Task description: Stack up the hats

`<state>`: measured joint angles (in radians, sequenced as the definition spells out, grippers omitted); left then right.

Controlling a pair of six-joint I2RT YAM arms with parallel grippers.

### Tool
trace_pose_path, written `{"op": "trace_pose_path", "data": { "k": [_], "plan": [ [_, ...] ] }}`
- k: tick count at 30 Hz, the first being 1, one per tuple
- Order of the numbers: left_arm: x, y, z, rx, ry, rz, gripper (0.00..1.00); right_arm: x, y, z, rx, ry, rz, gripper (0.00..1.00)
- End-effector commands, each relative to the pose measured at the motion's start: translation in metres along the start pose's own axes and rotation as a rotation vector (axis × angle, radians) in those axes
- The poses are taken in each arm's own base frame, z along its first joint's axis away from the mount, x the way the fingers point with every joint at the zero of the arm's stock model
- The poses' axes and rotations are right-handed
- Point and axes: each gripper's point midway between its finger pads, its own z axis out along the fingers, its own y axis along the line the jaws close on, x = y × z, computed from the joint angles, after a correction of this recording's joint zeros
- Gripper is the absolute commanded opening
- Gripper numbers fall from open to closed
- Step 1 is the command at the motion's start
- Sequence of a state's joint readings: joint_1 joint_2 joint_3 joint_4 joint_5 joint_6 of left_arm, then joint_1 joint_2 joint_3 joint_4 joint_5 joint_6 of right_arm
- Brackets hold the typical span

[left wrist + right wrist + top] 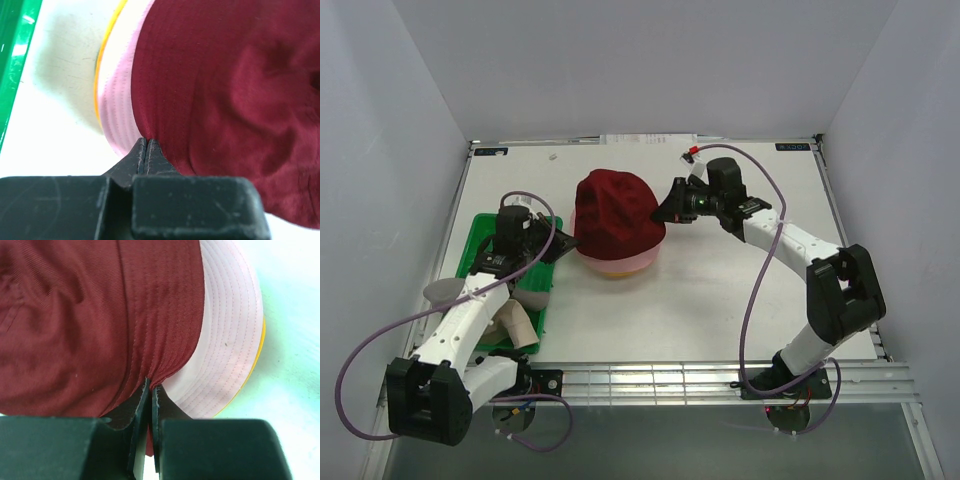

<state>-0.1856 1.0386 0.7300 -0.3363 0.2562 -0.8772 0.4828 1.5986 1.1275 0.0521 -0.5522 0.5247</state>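
The dark red hat [616, 212] lies domed over the pale pink hat [638, 264], with a sliver of the yellow-orange hat [610, 273] under both, in the middle of the table. My left gripper [563, 243] is shut on the dark red hat's left edge [225, 90]; its tips [145, 141] meet where red borders the pink hat [117, 95]. My right gripper [662, 212] is shut on the red hat's right brim [75, 325], and fabric bunches at its tips [151, 385]. The pink hat [225, 340] and the yellow-orange hat [259, 340] show beyond. The beige hat [520, 322] and the grey hat [445, 292] lie in the tray.
The green plastic tray [480, 235] stands at the left under my left arm; its edge shows in the left wrist view [12, 65]. White walls close in the table on three sides. The table's metal front rail [670, 378] runs between the arm bases.
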Motion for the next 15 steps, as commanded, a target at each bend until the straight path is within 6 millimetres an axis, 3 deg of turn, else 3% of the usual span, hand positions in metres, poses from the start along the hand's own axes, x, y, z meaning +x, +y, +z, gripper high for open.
{"op": "trace_pose_path", "data": {
  "k": [1,9,15],
  "plan": [
    [-0.002,0.011,0.005,-0.047,-0.015,-0.002,0.0,0.009,-0.014,0.008,0.016,0.023,0.042,0.08],
    [-0.003,0.015,0.007,-0.079,-0.012,-0.009,0.0,0.015,-0.026,0.007,0.015,0.042,0.11,0.08],
    [-0.011,0.004,0.003,-0.062,-0.024,0.003,0.0,-0.004,-0.012,-0.004,-0.018,0.003,0.099,0.22]
  ]
}}
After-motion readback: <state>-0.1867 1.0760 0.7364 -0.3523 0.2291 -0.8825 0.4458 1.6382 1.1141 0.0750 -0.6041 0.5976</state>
